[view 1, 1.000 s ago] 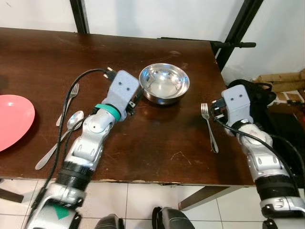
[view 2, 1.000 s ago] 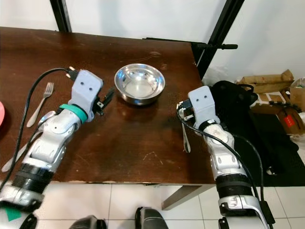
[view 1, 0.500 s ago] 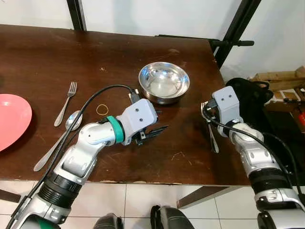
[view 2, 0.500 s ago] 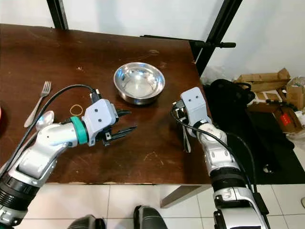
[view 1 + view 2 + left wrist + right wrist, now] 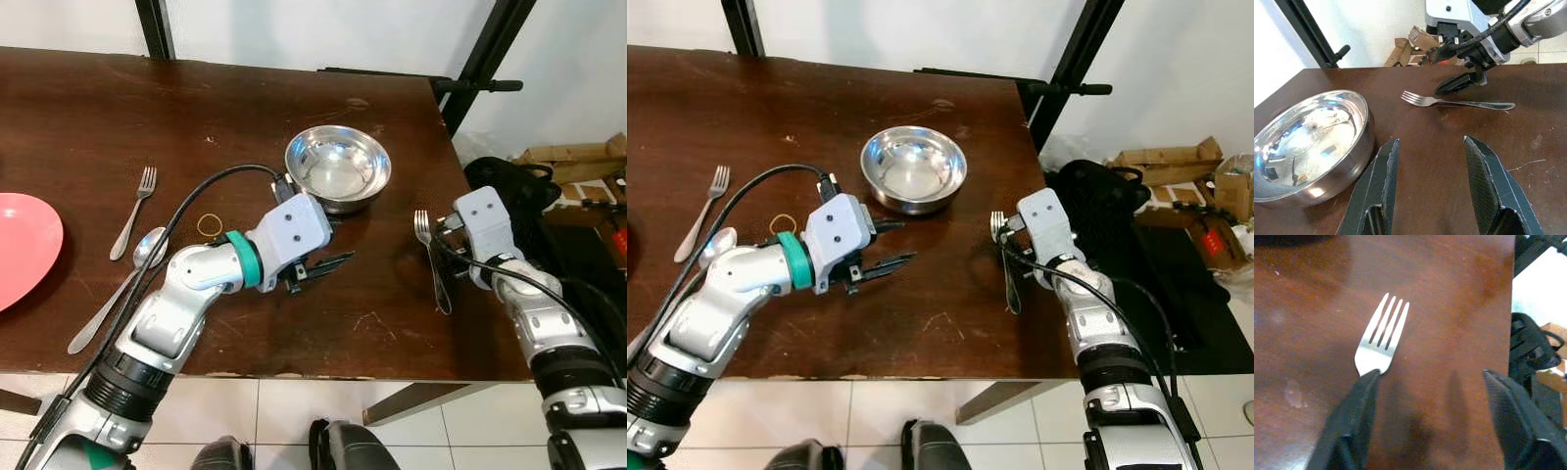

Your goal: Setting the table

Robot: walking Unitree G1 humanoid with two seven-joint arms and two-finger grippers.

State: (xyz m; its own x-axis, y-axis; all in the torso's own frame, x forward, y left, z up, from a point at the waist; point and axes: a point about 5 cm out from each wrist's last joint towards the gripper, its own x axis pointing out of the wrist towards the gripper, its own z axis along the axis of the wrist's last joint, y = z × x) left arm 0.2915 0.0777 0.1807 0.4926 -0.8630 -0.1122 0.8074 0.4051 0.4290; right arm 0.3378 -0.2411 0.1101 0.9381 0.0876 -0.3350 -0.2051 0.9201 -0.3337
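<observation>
The fork [image 5: 431,262] lies on the counter [image 5: 78,127] at right of the head view, its long axis running up-down the frame, tines upward. The right pincer [image 5: 1425,426] hovers wide over its neck, nearest to it. The left pincer [image 5: 323,266], also wide, points toward it from centre frame. Bowl [image 5: 337,168] sits above, nothing in the way.

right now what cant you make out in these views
- Pink plate: cut off by the left edge of the left eye view.
- Fork by the right claw: its handle is hidden behind a claw finger in the right wrist view.
- Steel bowl: near rim cropped by the left wrist view's edge.
</observation>
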